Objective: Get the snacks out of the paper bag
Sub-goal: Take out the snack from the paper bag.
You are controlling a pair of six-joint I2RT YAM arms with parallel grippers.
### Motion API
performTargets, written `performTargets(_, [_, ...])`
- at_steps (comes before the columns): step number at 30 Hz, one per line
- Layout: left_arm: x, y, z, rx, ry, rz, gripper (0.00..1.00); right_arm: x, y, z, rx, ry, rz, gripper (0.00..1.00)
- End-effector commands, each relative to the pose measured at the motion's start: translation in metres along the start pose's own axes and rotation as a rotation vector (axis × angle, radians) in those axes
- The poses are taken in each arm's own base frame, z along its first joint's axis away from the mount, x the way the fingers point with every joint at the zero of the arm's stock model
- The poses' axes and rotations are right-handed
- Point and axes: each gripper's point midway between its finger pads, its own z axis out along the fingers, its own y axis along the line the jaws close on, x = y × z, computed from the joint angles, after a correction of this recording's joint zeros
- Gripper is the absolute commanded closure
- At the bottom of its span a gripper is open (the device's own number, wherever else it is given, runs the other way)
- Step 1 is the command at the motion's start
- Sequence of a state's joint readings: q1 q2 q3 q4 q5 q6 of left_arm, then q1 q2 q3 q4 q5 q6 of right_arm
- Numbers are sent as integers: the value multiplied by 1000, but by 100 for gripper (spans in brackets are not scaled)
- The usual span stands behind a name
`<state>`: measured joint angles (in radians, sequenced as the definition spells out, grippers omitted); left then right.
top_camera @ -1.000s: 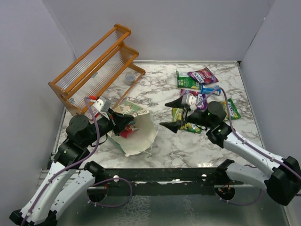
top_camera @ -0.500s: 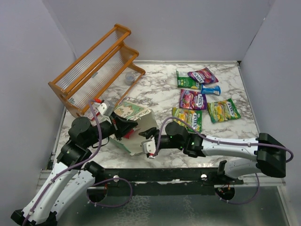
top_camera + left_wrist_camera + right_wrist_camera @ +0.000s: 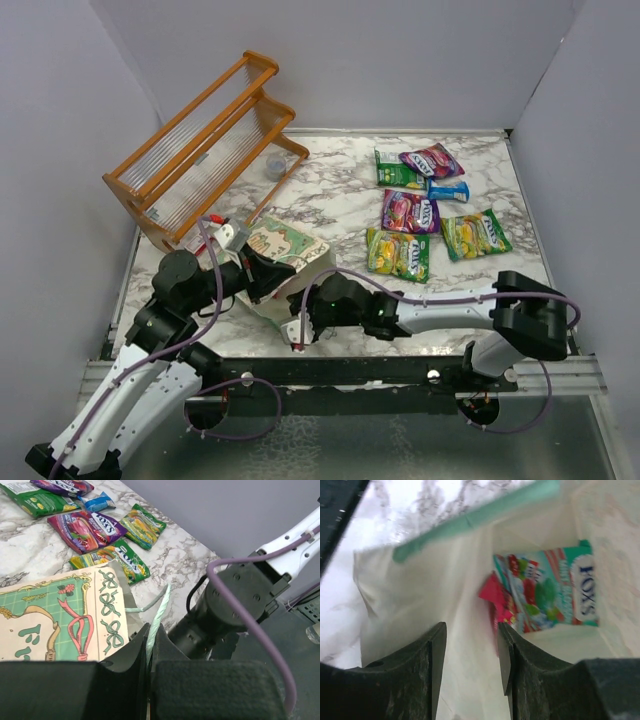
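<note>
- 6 snacks point(image 3: 409, 211) lie flat on the marble table point(image 3: 335, 190) to the far right, well apart from the bag. They are green, purple-pink, blue, purple and 2 yellow-green.
- 2 more are inside the paper bag point(image 3: 285, 243). A teal packet point(image 3: 555, 590) sits at the closed bottom with its long axis across the bag's width. A red packet point(image 3: 492, 596) is just beside it, touching its edge.
- The paper bag lies on its side at the near left of the table, printed face up. Its long axis runs from left to right, and its mouth points toward my right gripper point(image 3: 470, 627).
- My left gripper point(image 3: 149, 642) has its fingers pressed together on the bag's upper rim. The pale-green handle string point(image 3: 156, 622) runs down into the pinch.
- My right gripper is at the bag's mouth, aimed down its length at the 2 packets. Its fingers stand partly apart with only the cream lining between them, touching neither packet.
- An orange wooden rack point(image 3: 205, 150) leans at the far left, beyond the bag.
</note>
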<state>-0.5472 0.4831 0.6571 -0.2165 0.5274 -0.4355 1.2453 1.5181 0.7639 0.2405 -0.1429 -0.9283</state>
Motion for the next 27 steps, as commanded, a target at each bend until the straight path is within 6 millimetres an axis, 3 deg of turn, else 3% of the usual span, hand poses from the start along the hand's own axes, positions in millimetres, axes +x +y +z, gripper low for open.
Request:
performTargets(1, [1, -4, 4, 37, 6, -4, 100, -11, 16, 20, -8, -46, 34, 55])
performTargets(5, [3, -2, 5, 35, 5, -2, 100, -6, 14, 28, 57, -57, 79, 55])
performTargets(13, [5, 0, 1, 18, 2, 14, 100, 34, -6, 23, 148, 61, 14, 55])
performTargets(17, [5, 0, 0, 17, -5, 17, 100, 36, -13, 22, 155, 47, -31, 53])
performTargets(27, [4, 2, -2, 3, -13, 26, 100, 46, -18, 59, 131, 58, -114, 45])
